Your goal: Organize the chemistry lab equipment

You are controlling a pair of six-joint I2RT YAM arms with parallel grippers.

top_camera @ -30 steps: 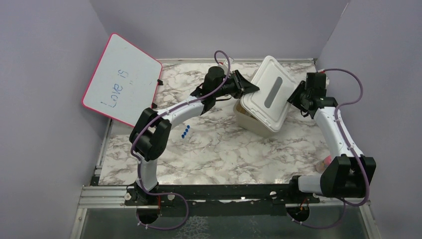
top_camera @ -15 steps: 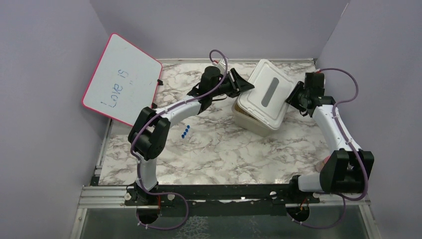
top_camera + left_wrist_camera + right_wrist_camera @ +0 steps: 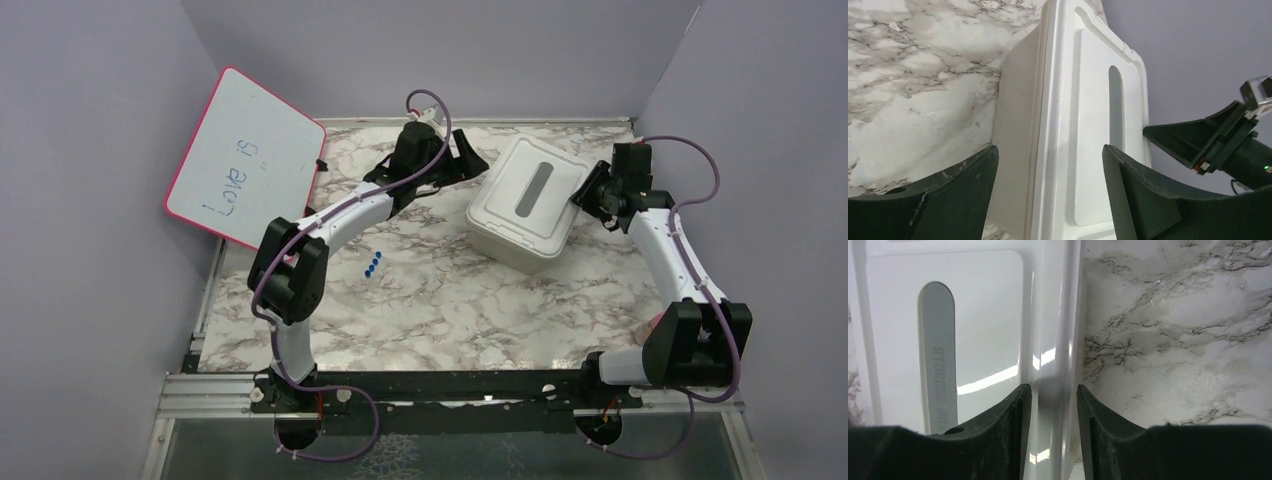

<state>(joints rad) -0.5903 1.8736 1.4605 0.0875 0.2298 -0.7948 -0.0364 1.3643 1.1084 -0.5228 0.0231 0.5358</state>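
While right gripper pinches storage box rim, left gripper spread, just beside.

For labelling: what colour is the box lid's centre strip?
Grey strip; right wrist view shows it best.

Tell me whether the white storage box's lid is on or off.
On. The lid lies flat on the box, its rim over the walls; the right gripper pinches its edge. Latched or not: cannot tell.

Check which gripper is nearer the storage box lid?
Right. The right gripper has its jaws pinching the storage box lid at its right rim; the left gripper sits open, off its left side.
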